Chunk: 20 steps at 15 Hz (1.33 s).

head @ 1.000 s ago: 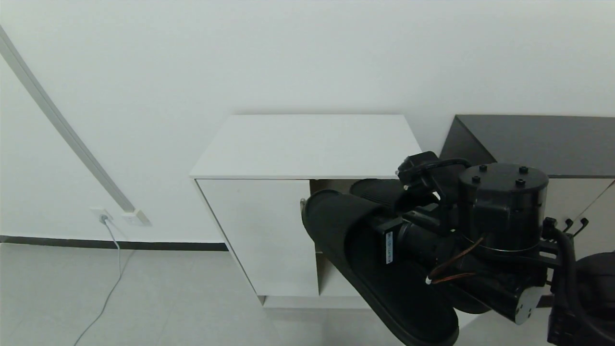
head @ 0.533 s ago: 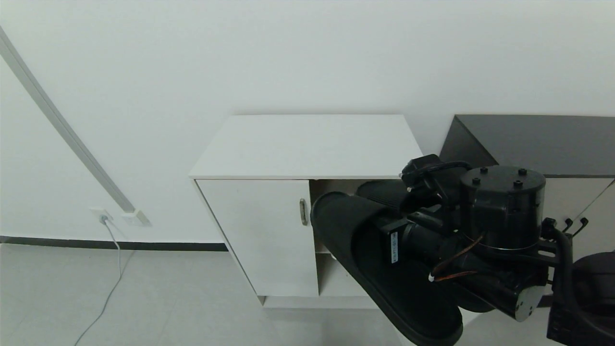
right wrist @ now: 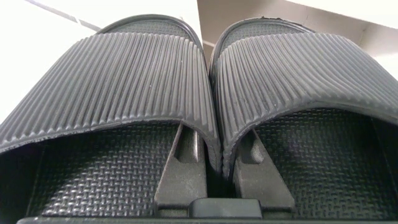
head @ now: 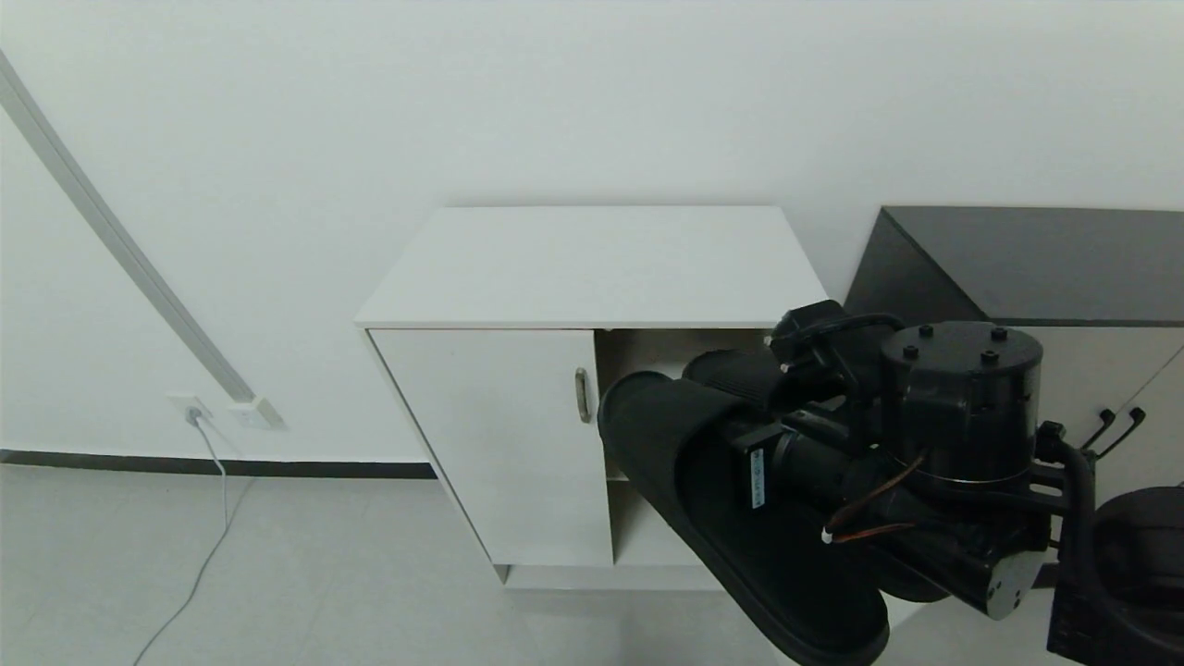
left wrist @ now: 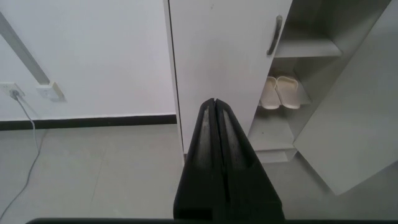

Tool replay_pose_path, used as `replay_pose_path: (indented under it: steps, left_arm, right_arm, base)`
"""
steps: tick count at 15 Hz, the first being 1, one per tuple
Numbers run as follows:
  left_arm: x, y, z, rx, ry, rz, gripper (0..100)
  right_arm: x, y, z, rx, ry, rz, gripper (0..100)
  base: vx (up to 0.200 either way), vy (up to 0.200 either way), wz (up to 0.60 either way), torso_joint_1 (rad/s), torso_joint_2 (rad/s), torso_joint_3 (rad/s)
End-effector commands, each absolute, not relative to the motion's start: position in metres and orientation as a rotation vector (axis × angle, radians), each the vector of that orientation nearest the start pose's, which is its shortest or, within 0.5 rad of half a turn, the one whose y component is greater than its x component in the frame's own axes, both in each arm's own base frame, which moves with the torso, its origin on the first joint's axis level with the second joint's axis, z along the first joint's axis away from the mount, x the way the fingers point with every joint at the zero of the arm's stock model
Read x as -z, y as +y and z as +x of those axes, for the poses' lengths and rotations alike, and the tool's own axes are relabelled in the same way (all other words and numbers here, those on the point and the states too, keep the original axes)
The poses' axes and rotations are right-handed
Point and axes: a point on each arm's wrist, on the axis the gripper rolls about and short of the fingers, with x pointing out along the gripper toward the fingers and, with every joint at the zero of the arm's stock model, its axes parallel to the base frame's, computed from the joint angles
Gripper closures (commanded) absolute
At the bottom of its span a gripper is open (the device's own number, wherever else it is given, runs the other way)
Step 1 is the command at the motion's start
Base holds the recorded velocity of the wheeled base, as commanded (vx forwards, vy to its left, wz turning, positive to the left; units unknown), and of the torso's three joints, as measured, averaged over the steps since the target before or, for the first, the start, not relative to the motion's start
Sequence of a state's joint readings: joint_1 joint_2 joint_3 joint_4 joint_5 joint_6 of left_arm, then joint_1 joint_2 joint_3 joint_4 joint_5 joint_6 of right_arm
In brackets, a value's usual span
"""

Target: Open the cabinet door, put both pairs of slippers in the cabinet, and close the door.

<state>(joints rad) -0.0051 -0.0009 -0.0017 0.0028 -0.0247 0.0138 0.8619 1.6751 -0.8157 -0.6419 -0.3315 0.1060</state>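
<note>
Your right gripper [right wrist: 216,163] is clamping the black slippers [head: 740,499] by their touching inner walls, one finger inside each, and is holding the pair raised before the cabinet [head: 592,268] opening. Your left gripper [left wrist: 214,146] is pointing at the cabinet with its fingers pressed together, gripping nothing. Beyond it, the right door [left wrist: 354,118] is standing open, the left door [head: 490,444] is sitting shut, and the beige slippers [left wrist: 285,92] are lying side by side on a shelf inside.

Black slippers [head: 684,444] before open white cabinet [head: 592,268], beige pair [left wrist: 285,92] inside
</note>
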Motion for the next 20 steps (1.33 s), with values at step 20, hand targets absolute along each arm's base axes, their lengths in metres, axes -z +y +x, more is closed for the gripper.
replay_pose_path:
  steps: [20]
  left_arm:
    - [-0.0756,-0.0004,-0.0229,0.029,0.001,0.014,100]
  right_arm:
    - [-0.1894,0.2240,0.2011,-0.522,0.197,-0.031,100]
  base:
    - [0.000,0.000,0.00,-0.195,0.51,0.315]
